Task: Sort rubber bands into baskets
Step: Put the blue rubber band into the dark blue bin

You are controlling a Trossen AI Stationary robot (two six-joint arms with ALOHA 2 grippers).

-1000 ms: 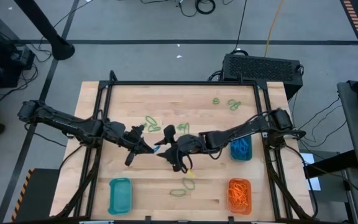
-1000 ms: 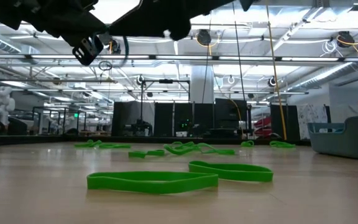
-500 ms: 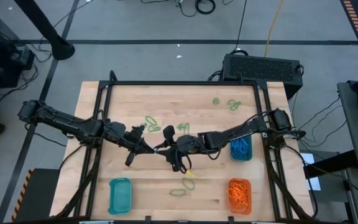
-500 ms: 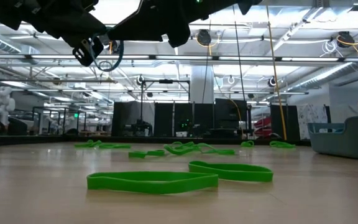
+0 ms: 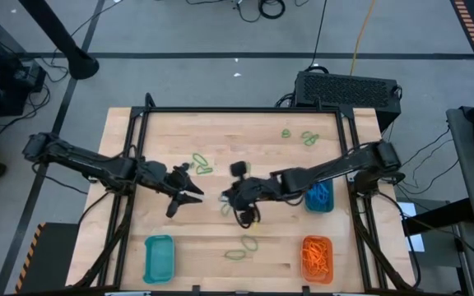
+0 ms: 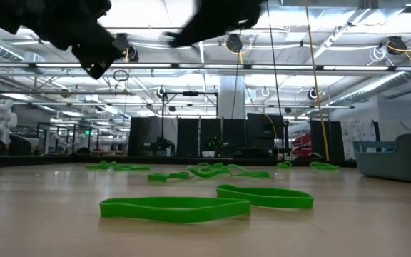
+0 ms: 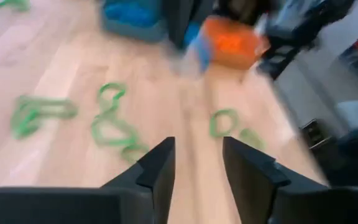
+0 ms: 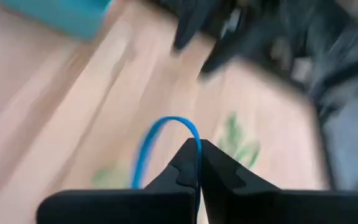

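Observation:
My right gripper [image 5: 225, 196] hangs over the table's middle, shut on a blue rubber band [image 8: 164, 135]. Just to its left, my left gripper [image 5: 194, 196] is open with nothing between its fingers [image 7: 197, 163]. Green rubber bands lie flat on the wood near the middle [image 5: 202, 165], at the far right [image 5: 304, 136] and toward the near edge [image 5: 243, 245]. The near left basket [image 5: 159, 256] is teal. The right basket [image 5: 318, 196] is teal and holds blue bands. The near right basket [image 5: 317, 255] is orange and holds orange bands. My right gripper pinches one spot of the blue band's loop [image 8: 193, 140] between its two fingertips. The fingers slant downward, coming from the table's right side. The rest of the loop stands out beyond the fingertips, clear of the table.
A black frame [image 5: 237, 109] borders the wooden table. In the low view, two green bands [image 6: 175, 208] [image 6: 265, 196] lie close in front, with more behind them. Two green bands lie between the two near baskets.
The blue band has passed from my left gripper to my right. My right gripper has shut on it and drawn back a little toward the table's right edge, rolling its wrist. My left gripper has opened, let go and stayed in place.

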